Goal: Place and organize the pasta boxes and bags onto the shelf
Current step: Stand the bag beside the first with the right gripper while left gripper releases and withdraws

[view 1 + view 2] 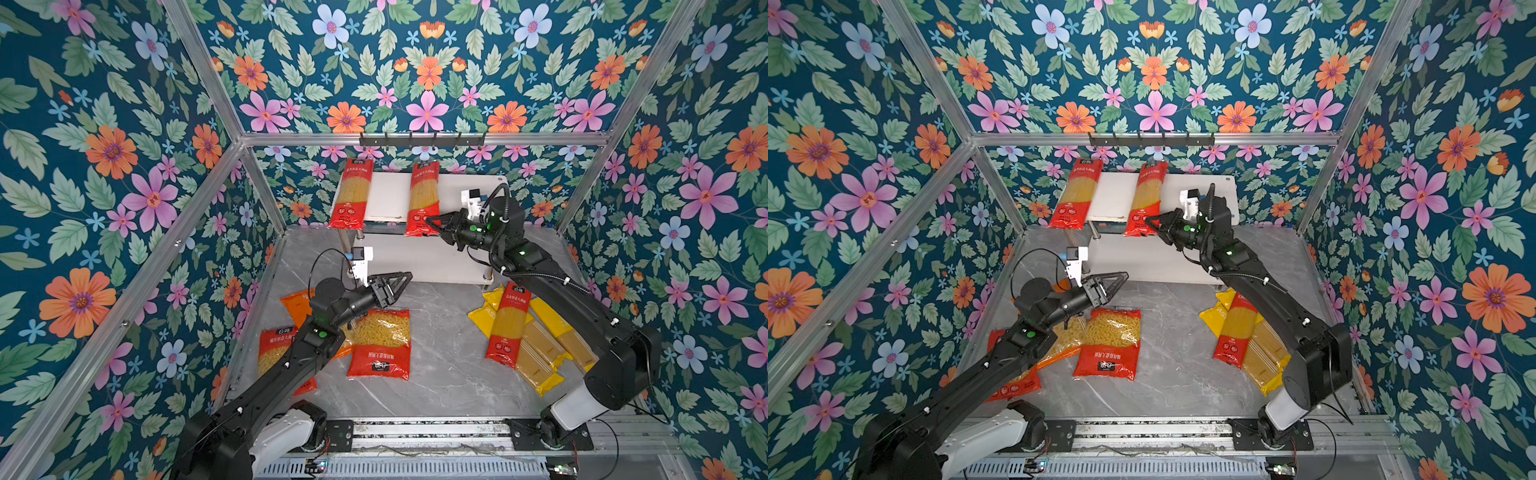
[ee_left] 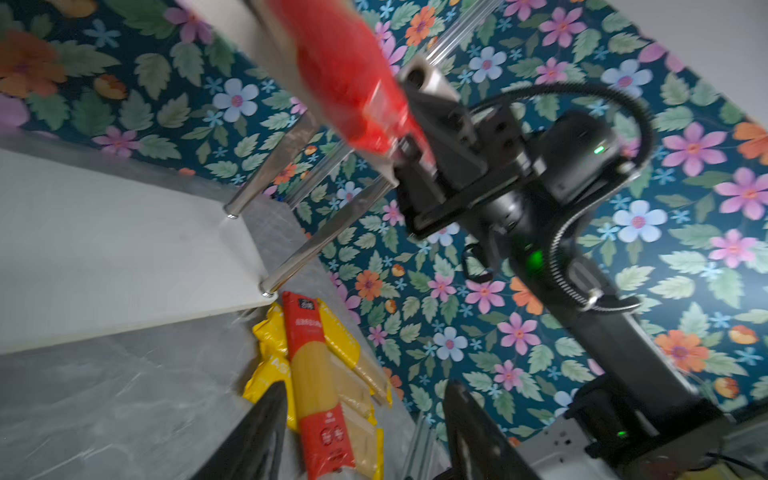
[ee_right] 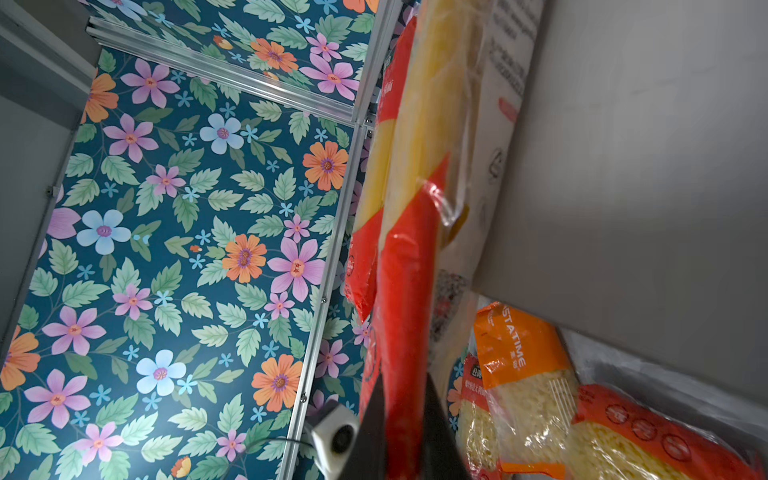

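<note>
The shelf point(image 1: 386, 195) point(image 1: 1113, 195) stands at the back with two long red spaghetti packs on its top board, the left one point(image 1: 351, 193) point(image 1: 1075, 195) lying free. My right gripper point(image 1: 432, 224) point(image 1: 1152, 224) point(image 3: 405, 436) is shut on the near end of the right red pack point(image 1: 424, 199) point(image 1: 1146, 199) point(image 3: 403, 311) point(image 2: 345, 83), which overhangs the board's front edge. My left gripper point(image 1: 399, 282) point(image 1: 1117, 282) point(image 2: 365, 436) hangs open and empty in front of the lower board point(image 2: 104, 249).
On the table's left lie a red short-pasta bag point(image 1: 380, 343), an orange bag point(image 1: 299, 303) point(image 3: 519, 365) and another red bag point(image 1: 274, 353) partly under the left arm. At the right a red spaghetti pack point(image 1: 509, 328) point(image 2: 316, 374) tops the yellow packs point(image 1: 540, 345).
</note>
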Robot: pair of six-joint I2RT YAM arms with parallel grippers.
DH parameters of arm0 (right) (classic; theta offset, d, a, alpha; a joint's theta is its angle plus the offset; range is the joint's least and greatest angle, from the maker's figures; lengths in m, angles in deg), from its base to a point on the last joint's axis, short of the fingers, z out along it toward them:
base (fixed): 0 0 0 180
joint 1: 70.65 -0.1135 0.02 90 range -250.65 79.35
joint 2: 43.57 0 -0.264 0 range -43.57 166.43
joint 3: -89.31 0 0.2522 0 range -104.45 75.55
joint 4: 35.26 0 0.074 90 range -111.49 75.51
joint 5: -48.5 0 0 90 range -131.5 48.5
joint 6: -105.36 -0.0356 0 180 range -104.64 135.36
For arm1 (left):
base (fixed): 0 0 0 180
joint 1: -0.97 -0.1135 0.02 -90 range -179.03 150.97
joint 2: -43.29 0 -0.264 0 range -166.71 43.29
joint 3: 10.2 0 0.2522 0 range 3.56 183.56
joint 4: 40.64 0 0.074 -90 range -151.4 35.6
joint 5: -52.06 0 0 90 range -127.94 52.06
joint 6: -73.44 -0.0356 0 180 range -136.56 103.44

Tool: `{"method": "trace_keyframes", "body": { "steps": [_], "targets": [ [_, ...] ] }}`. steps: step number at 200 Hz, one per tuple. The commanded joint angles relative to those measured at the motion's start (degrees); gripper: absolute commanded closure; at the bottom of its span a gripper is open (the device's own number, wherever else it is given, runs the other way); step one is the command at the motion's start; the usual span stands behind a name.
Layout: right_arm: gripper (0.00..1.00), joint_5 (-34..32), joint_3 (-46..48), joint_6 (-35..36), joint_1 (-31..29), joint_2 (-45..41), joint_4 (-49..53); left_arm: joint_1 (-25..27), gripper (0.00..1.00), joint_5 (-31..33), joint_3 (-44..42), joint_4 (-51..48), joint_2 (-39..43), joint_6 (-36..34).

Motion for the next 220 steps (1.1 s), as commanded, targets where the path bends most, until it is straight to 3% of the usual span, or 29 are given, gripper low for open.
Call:
{"method": "trace_keyframes", "body": {
  "steps": [1, 96, 181, 207, 220],
  "targets": [
    [1.00, -2.59, -4.27, -0.09, -2.40, 4.18, -2.39, 0.05, 0.38, 3.39, -3.31, -2.13, 1.40, -5.33],
    [1.00, -4.05, -14.63, -2.33, -6.09, 14.82, -1.06, 0.09, 0.39, 1.54, -4.42, -0.92, 0.37, -6.57],
    [1.00, -3.31, -15.89, -3.86, -6.96, 16.29, -1.93, 0.08, 0.39, 0.96, -3.85, -0.38, -0.72, -6.75],
    [0.97, -2.46, -15.83, -4.21, -6.98, 15.82, -1.90, 0.08, 0.39, 0.79, -3.37, -0.04, -1.37, -6.57],
    [0.89, -2.05, -15.82, -4.16, -6.94, 15.65, -1.62, 0.08, 0.39, 0.59, -3.28, 0.38, -1.70, -6.42]
  ]
}}
